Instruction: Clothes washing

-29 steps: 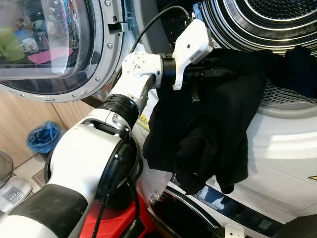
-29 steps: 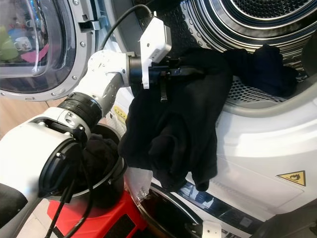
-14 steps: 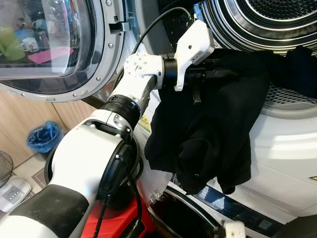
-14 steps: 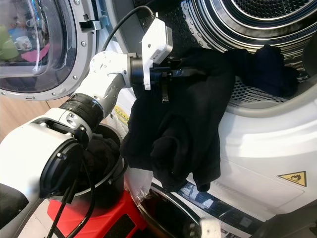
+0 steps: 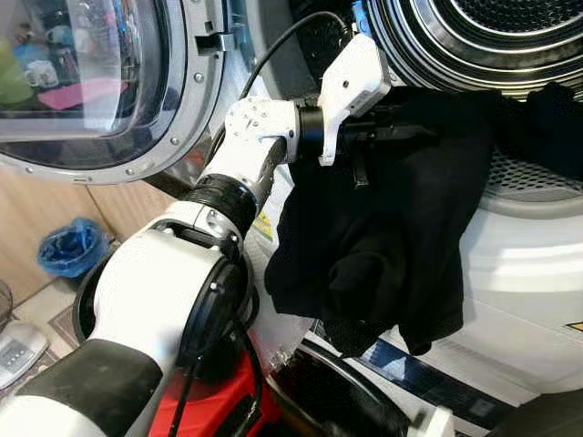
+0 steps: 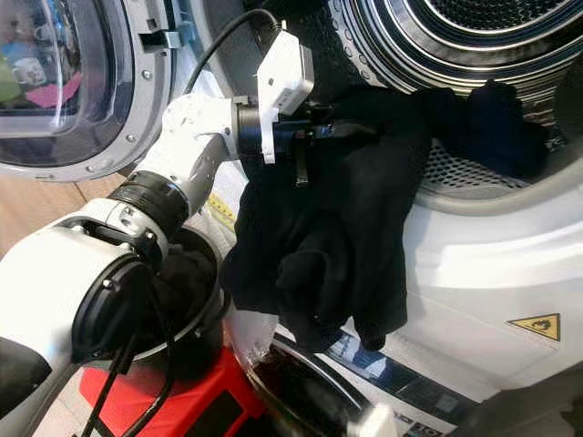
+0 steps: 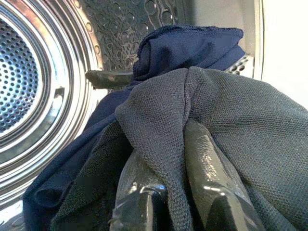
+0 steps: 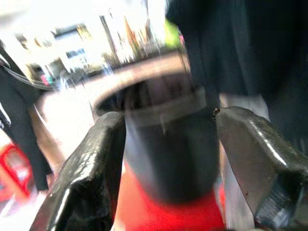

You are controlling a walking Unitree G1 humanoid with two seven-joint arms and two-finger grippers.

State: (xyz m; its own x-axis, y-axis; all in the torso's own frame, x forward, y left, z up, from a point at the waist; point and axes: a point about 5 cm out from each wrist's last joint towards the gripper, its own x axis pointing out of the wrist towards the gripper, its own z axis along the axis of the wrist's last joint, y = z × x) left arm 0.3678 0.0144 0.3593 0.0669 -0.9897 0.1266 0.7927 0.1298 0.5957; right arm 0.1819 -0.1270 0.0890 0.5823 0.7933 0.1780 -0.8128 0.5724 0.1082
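Observation:
My left gripper (image 5: 401, 133) is shut on a black garment (image 5: 392, 237) at the lower rim of the washing machine's drum (image 5: 474, 45). The garment hangs down over the machine's white front. In the left wrist view the grey-black cloth (image 7: 250, 125) is pinched between the two fingers (image 7: 211, 183) and drapes over them. A dark blue garment (image 6: 496, 127) lies just inside the drum mouth. My right gripper (image 8: 171, 134) is open in front of a black bucket (image 8: 168, 144) in a blurred view.
The round glass door (image 5: 91, 82) stands open to the left. A black bucket (image 6: 196, 273) with dark clothes sits on a red stool (image 6: 182, 401) below the left arm. A blue bag (image 5: 68, 250) lies on the floor at the left.
The camera has shifted slightly. The left gripper still holds the black garment at the drum's rim, with almost no movement.

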